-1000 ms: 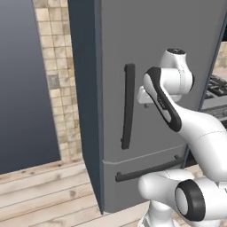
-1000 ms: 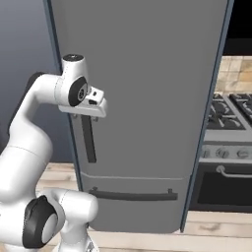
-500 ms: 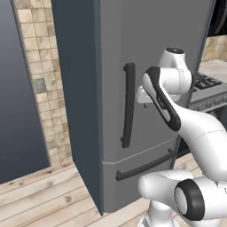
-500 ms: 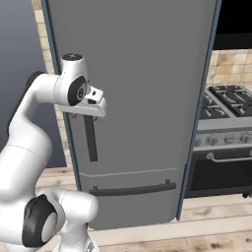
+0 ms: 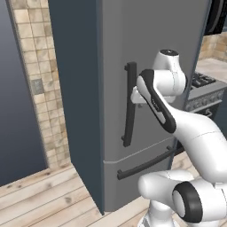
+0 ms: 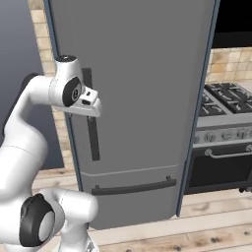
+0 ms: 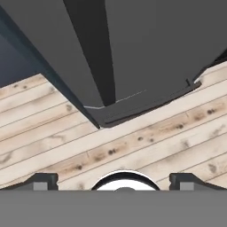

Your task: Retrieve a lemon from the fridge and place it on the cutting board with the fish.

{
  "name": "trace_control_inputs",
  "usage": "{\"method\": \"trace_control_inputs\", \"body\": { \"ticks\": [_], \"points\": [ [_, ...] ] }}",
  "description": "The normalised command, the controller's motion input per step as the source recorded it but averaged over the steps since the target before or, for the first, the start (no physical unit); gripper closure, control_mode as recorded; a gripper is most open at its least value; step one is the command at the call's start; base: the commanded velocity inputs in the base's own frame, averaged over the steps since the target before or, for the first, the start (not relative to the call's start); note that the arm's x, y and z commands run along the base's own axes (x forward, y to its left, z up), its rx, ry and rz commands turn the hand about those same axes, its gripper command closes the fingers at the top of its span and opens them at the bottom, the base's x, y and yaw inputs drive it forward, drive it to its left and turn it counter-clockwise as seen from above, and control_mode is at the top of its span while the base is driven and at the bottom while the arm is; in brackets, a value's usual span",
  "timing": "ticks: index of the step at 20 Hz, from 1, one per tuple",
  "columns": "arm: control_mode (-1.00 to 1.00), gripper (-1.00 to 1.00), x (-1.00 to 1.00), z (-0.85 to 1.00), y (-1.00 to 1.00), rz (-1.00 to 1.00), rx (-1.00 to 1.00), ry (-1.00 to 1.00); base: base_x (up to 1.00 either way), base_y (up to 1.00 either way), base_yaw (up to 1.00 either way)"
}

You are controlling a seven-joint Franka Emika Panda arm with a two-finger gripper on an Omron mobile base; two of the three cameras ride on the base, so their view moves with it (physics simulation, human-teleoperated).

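fridge [image 6: 142, 98] shut, lemon presumably inside | claw [image 7: 113, 179] points down at the floor, tips wide apart, holding nothing | handle [image 5: 129, 104] runs vertical — just beside the wrist, toward the door's left edge

Floor: pale wooden planks [image 5: 40, 199], knotted, ran under everything.
Wall tiles: beige and tan tiling [image 5: 42, 88] stood left of the tall cabinet; more tiles [image 6: 231, 66] showed behind the cooker.
Wall plate: a small grey plate [image 5: 37, 86] sat on the tiling.
Stove: a steel range [image 6: 224, 138] with black burner grates, knobs, a bar handle and dark oven door stood just right.
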Motion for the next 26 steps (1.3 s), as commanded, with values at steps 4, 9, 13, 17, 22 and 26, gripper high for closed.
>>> {"method": "trace_control_inputs", "body": {
  "ticks": [4,9,13,17,22,26],
  "points": [
    [-1.00,-1.00,0.23,-0.04,0.00,0.26,0.02,-0.09,0.00,0.00,0.00],
    [-1.00,-1.00,0.48,-0.06,-0.06,0.32,0.01,-0.12,0.00,0.00,0.00],
    [-1.00,-1.00,0.24,-0.03,-0.02,0.05,0.00,-0.13,0.00,0.00,0.00],
    [-1.00,-1.00,0.35,-0.04,0.17,-0.01,0.00,-0.10,0.00,0.00,0.00],
    [-1.00,-1.00,0.50,-0.22,0.12,-0.08,0.00,-0.08,0.00,0.00,0.00],
    [-1.00,-1.00,0.49,-0.22,-0.03,-0.07,0.00,0.00,0.00,0.00,0.00]
  ]
}}
